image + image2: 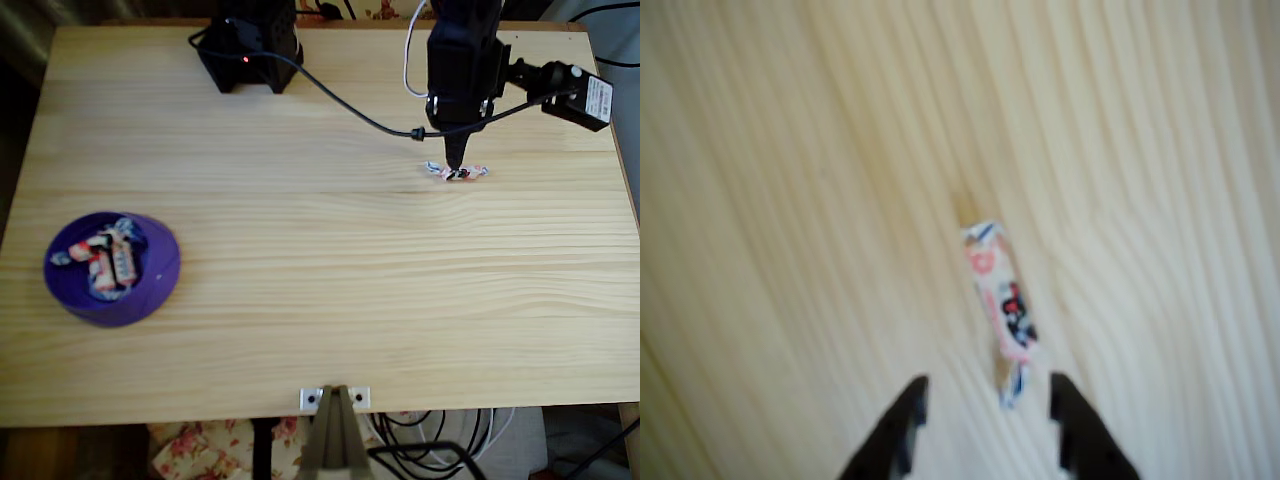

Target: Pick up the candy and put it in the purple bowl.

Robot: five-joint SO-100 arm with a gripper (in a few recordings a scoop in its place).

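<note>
A single candy in a white wrapper with red and dark marks lies on the wooden table at the upper right of the overhead view. My black gripper hangs right over it, tips pointing down at it. In the wrist view the candy lies lengthwise just ahead of my gripper, whose two black fingertips stand apart with the candy's near end between them. The purple bowl sits far off at the left with several look-alike candies inside.
The arm's black base stands at the table's back edge, with a black cable trailing across to the arm. A small camera unit juts out at the right. A metal bracket sits at the front edge.
</note>
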